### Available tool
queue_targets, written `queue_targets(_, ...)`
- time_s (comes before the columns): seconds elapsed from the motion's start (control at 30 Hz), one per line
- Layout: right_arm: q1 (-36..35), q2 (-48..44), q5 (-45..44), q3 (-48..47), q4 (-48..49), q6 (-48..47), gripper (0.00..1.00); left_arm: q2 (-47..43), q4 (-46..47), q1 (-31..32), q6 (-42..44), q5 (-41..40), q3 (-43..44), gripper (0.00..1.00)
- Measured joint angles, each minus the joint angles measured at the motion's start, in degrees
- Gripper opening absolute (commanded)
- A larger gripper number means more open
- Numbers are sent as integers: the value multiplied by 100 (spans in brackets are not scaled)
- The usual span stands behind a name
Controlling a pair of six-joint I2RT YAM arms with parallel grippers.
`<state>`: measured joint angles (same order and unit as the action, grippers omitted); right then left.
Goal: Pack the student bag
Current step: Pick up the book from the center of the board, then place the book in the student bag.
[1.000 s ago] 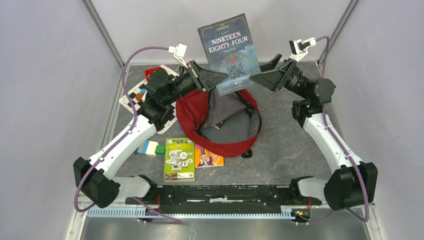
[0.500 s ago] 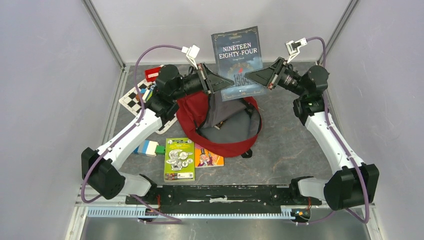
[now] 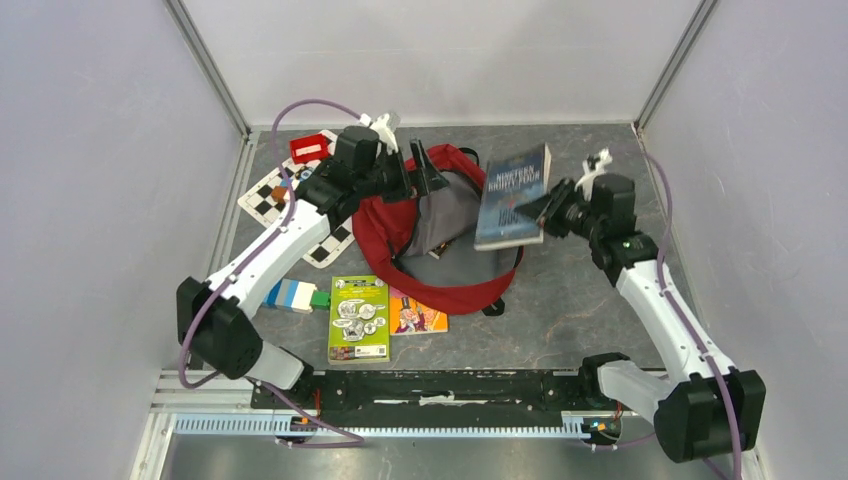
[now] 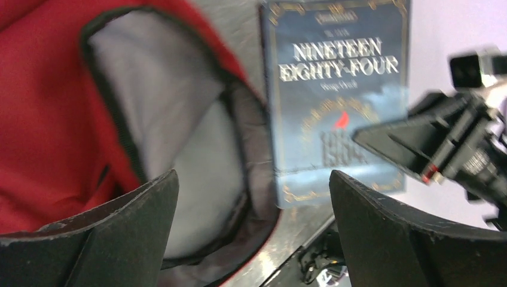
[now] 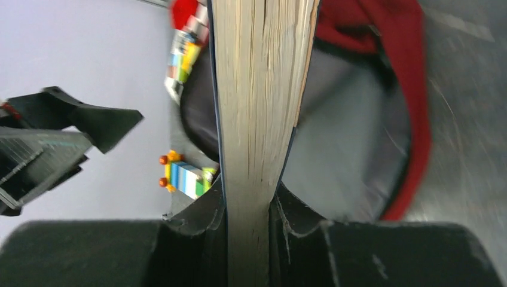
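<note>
The bag [image 3: 385, 240] lies flat at the middle of the tabletop [image 3: 580, 310], its long axis running from the far edge toward the near edge and its mouth gaping upward. It is dark red fabric with black zippers, and grey lining shows through the opening. The right gripper [image 3: 541, 207] is clenched on a blue book [image 3: 510, 190] titled "NINETEEN EIGHTY-FOUR", held tilted over the bag's right rim. The left gripper [image 3: 418, 168] hangs spread wide, holding nothing, above the bag's far-left part.

Student bag [image 3: 380, 235]: matt red cloth, smooth grey lining. Book [image 3: 512, 195]: glossy cover, rough paper page edges. Surface [image 3: 570, 290]: mottled grey, matt.
</note>
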<state>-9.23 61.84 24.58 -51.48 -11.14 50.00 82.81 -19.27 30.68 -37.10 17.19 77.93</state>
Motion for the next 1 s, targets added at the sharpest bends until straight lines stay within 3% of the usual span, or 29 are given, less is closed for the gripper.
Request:
queue_targets(0.2,-11,-138,-306,664,-1078,356,0,592,-533,-149,-2,-273,-402,100)
queue_targets(0.43,-55,-374,-267,901,-1161,748,0,1381,-833,-129,22,-511,-146,99)
queue_targets(0.57,-118,-518,-210,1132,-1174,981,0,1860,-892,-131,31,-490,216,67)
queue_targets(0.67,-190,-544,-190,1189,-1220,1143,0,2046,-918,-131,83,-455,470,25)
queue_targets(0.73,-240,-581,-181,1198,-1220,1233,0,2076,-920,-131,116,-455,588,5)
queue_targets(1.0,-457,-629,-155,1602,-807,1722,0,2039,-516,-131,201,-57,673,2)
